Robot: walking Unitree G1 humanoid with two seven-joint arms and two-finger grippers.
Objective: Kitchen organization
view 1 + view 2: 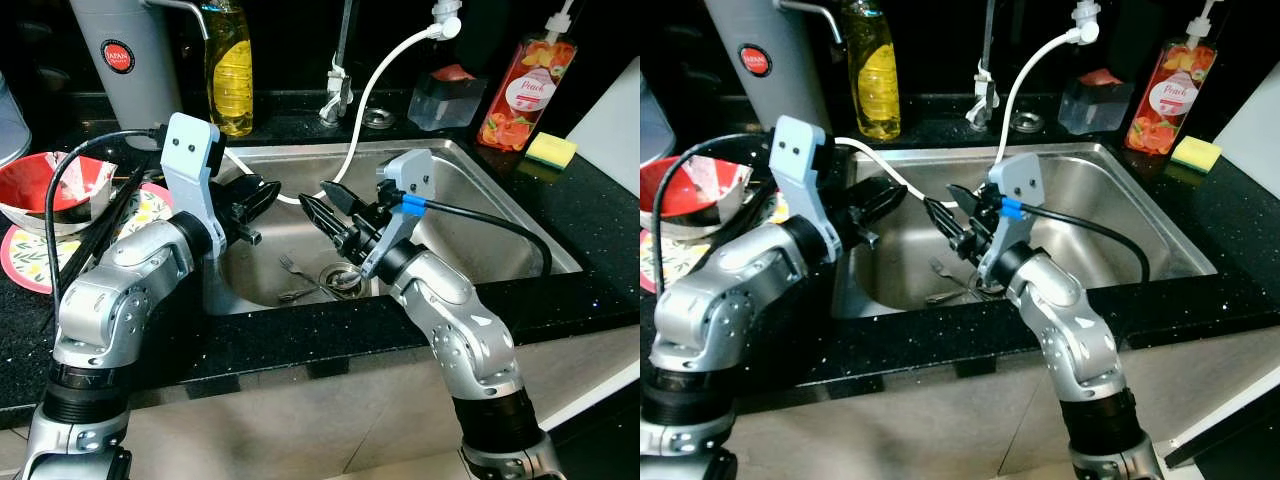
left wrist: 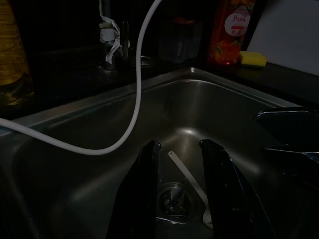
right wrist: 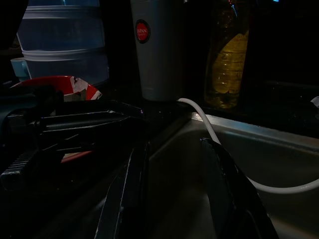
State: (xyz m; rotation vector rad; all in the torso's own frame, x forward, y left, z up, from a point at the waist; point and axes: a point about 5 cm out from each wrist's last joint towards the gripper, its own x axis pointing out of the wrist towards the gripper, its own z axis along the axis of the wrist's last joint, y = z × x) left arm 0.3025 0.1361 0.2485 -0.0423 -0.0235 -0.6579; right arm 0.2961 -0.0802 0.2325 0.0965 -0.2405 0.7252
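Note:
A steel sink (image 1: 500,215) is set in a black counter. In its basin a metal fork (image 1: 290,266) lies beside the drain (image 1: 343,277), and a second utensil (image 1: 297,295) lies just in front of it. A white spoon (image 2: 192,181) rests by the drain in the left wrist view. My left gripper (image 1: 265,192) hangs open over the sink's left side, holding nothing. Facing it, my right gripper (image 1: 315,195) is open over the middle of the basin, above the fork. Their fingertips are close together but apart.
A white hose (image 1: 370,90) loops from the tap (image 1: 340,85) across the sink's back left. A red bowl (image 1: 50,190) and a patterned plate (image 1: 30,255) stand on the left. A yellow soap bottle (image 1: 229,65), a grey flask (image 1: 125,55), a peach bottle (image 1: 525,90) and a sponge (image 1: 551,150) line the back.

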